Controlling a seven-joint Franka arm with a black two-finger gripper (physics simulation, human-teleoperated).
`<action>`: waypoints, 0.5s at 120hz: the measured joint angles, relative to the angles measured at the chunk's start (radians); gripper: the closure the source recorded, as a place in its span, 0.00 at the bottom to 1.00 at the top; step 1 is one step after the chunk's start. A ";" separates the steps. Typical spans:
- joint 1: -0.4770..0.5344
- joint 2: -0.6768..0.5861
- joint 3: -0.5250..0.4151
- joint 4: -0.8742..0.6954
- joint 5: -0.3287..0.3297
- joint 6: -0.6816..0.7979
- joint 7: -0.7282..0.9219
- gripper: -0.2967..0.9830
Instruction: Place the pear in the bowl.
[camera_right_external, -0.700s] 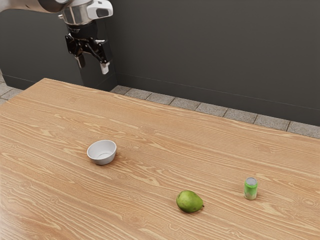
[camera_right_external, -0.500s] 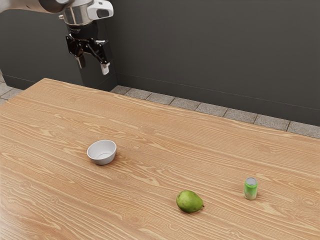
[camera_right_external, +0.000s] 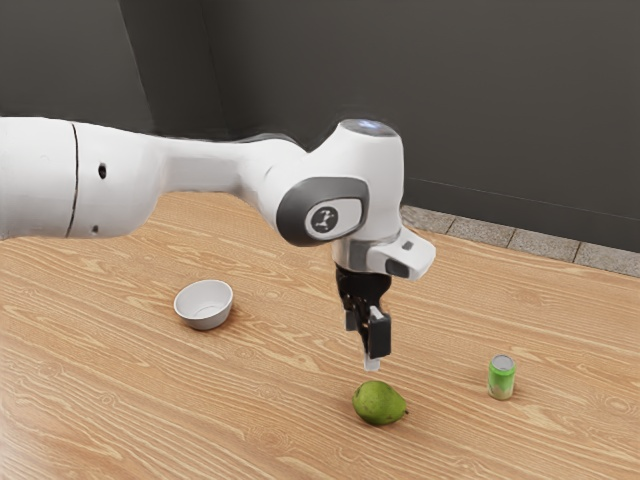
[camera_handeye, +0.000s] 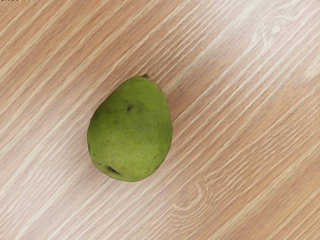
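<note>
The smooth, dark wall (camera_right_external: 520, 100) is rising behind everything, with rough, grey, speckled tiles (camera_right_external: 480, 233) running along its foot. The wooden table (camera_right_external: 280, 400) is spreading across the exterior view, its pale, wavy grain swirling over warm brown. The glossy white arm (camera_right_external: 200, 165) is reaching in from nine o'clock, all rounded tubes and a grey-ringed joint. At its end the angular black gripper (camera_right_external: 367, 348) is pointing down just above the pear, at about twelve o'clock from it; I cannot tell whether it is standing open or closed. The round, smooth, light-grey bowl (camera_right_external: 204, 306) is sitting at ten o'clock from the pear, well apart. The pear (camera_right_external: 379, 403) is lying on the table, outside the bowl, its plump green skin showing dark flecks and tapering to a short stem. Near three o'clock from it, the shiny green can (camera_right_external: 501, 379) is standing upright, its cylinder ending in a silvery metal top.
</note>
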 joint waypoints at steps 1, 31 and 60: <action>-0.001 0.003 0.000 -0.009 0.000 0.011 0.003 0.23; -0.008 0.050 -0.002 -0.172 0.005 0.277 0.092 0.23; -0.007 0.080 0.020 -0.180 0.021 0.405 0.193 0.23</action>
